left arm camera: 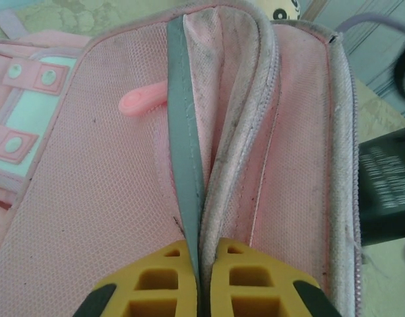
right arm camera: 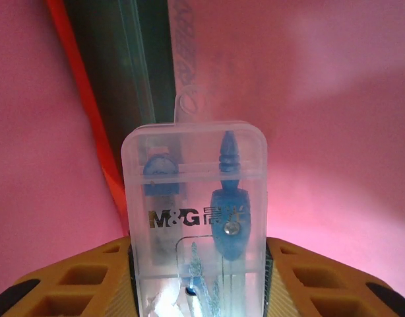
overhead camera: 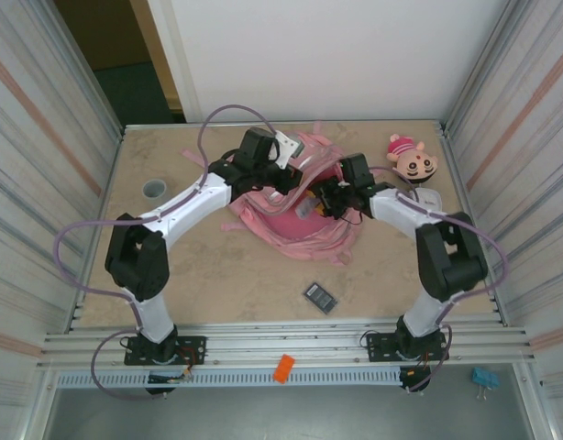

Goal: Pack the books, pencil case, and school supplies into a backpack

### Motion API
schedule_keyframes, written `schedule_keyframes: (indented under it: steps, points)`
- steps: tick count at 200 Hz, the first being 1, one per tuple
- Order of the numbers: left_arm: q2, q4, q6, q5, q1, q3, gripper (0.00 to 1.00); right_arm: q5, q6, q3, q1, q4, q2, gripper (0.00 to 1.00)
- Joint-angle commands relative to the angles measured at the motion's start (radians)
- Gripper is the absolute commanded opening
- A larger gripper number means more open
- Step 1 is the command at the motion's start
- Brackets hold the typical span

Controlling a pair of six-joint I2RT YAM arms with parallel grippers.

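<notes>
The pink backpack (overhead camera: 291, 229) lies in the middle of the table. My left gripper (left arm camera: 204, 247) is shut on the rim of its opening, pinching a grey-green trim strip (left arm camera: 184, 132) and the zip edge together; in the top view it sits at the bag's far side (overhead camera: 280, 172). My right gripper (right arm camera: 197, 251) is opening around a clear plastic box holding a blue compass (right arm camera: 194, 191), one of the school supplies, inside the bag's pink lining (right arm camera: 308, 99). The dark green pencil case (right arm camera: 117, 66) lies ahead of the box. The small dark calculator (overhead camera: 321, 297) rests on the table near the front.
A pink-hatted doll head (overhead camera: 412, 158) lies at the back right and a grey cup (overhead camera: 154, 189) at the left. An orange piece (overhead camera: 283, 368) and a blue clip (overhead camera: 484, 378) sit on the front rail. Striped curtains close both sides.
</notes>
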Motion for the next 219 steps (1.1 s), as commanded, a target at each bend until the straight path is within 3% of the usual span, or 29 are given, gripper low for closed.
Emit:
schedule_keyframes:
  steps: [1,25,43,70,88,103,121,139,172,189,219]
  points:
    - [-0.092,0.118,-0.029,0.018,0.013,0.004,0.0,0.007,0.089,0.078,0.024,0.075,0.069,0.49]
    - [-0.101,0.116,-0.025,0.007,0.018,-0.005,0.0,0.019,0.091,0.071,0.022,0.074,0.066,0.65]
    - [-0.106,0.118,-0.024,0.001,0.018,-0.023,0.0,0.031,0.086,0.019,0.008,0.068,0.014,0.7]
    - [-0.106,0.109,-0.007,0.011,0.016,-0.054,0.0,0.04,0.041,-0.08,-0.031,0.019,-0.106,0.7]
    - [-0.099,0.075,0.029,0.011,0.009,-0.066,0.0,0.07,-0.069,-0.116,-0.061,-0.098,-0.222,0.7]
    - [-0.09,0.038,0.045,0.019,0.006,-0.067,0.14,0.109,-0.178,-0.126,-0.083,-0.215,-0.324,0.7]
    - [-0.086,-0.014,0.058,0.017,0.006,-0.061,0.49,0.156,-0.344,-0.134,-0.109,-0.341,-0.439,0.7]
    - [-0.105,-0.032,0.048,0.0,0.015,-0.081,0.65,0.189,-0.502,-0.148,-0.116,-0.38,-0.536,0.69]
    - [-0.188,0.025,-0.056,-0.002,0.09,-0.215,0.73,0.271,-1.037,-0.083,0.047,-0.406,-0.585,0.7]
    - [-0.23,0.028,-0.096,-0.02,0.14,-0.279,0.73,0.306,-1.305,-0.013,0.145,-0.486,-0.508,0.71]
    - [-0.292,-0.032,-0.116,-0.069,0.212,-0.354,0.74,0.42,-1.646,0.07,0.287,-0.606,-0.329,0.77]
